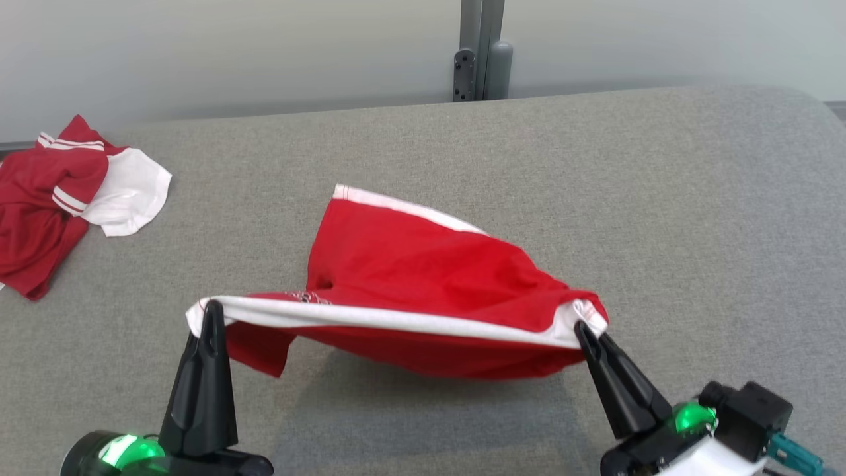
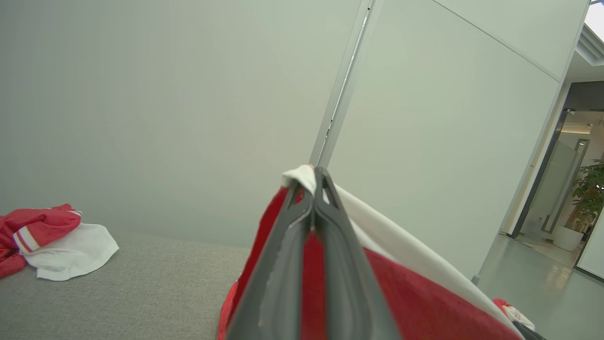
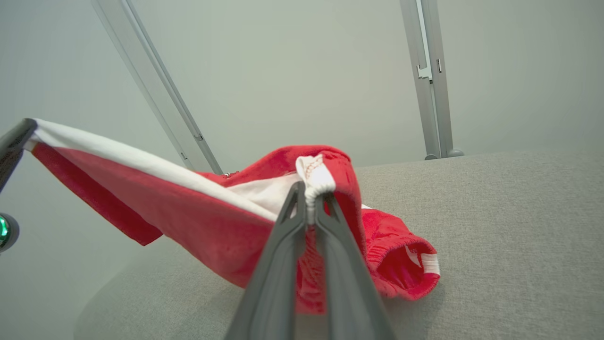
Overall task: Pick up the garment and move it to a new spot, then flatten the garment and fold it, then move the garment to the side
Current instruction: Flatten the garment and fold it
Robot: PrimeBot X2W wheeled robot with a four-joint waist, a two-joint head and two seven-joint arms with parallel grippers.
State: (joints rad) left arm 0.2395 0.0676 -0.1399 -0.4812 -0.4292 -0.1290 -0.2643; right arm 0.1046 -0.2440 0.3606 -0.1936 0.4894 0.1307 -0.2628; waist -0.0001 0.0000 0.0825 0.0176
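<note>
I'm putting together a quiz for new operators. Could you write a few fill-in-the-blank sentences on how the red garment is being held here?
1. Both the left gripper and the right gripper are ____ on the red garment.
2. They pinch its ____ band, stretched between them.
3. In the head view, a second garment lies crumpled at the grey table's far ____.
Missing words: shut; white; left.

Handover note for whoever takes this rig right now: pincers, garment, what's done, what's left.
Left pincer: shut on the white band of the red garment, one end.
Right pincer: shut on the other end.
Garment: near edge lifted and stretched between them, far part on the grey surface.
Done: picked up.
Left: flatten, fold, move aside.
Another red-and-white garment lies crumpled far left.
</note>
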